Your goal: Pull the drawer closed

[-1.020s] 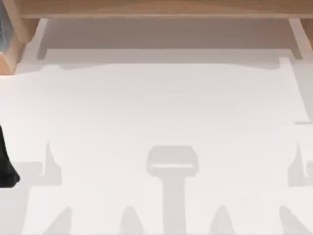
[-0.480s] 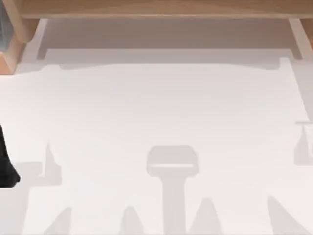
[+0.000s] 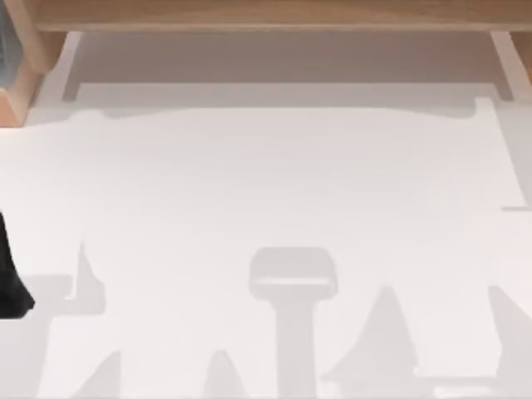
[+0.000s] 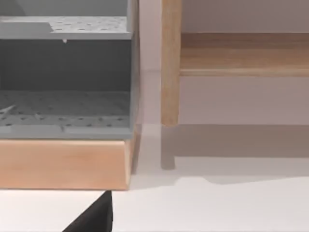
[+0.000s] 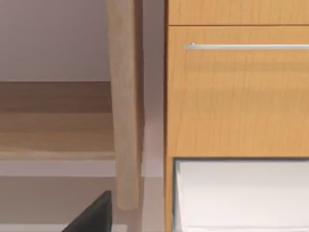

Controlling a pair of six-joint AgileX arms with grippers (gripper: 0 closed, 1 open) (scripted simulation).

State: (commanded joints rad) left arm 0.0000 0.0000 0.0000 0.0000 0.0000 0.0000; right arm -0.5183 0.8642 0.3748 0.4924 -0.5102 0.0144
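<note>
White tabletop (image 3: 266, 183); light-wood cabinet (image 5: 236, 96), silver handle (image 5: 246, 47); possibly grey shelving (image 4: 65, 72).

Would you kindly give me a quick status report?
Left gripper near table's left edge. Right gripper faces wooden cabinet. Drawer open, untouched. Nothing blocking.

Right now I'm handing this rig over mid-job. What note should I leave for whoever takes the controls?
Left gripper: held off the drawer, its camera facing a grey shelf unit.
Right gripper: also off the drawer, its camera facing a wooden cabinet.
Drawer: low in the wooden cabinet in the right wrist view and apparently open, with its white inside exposed.
Done: nothing visible yet; no contact with the drawer.
Left: bring a gripper to the front board and move the drawer shut.
</note>
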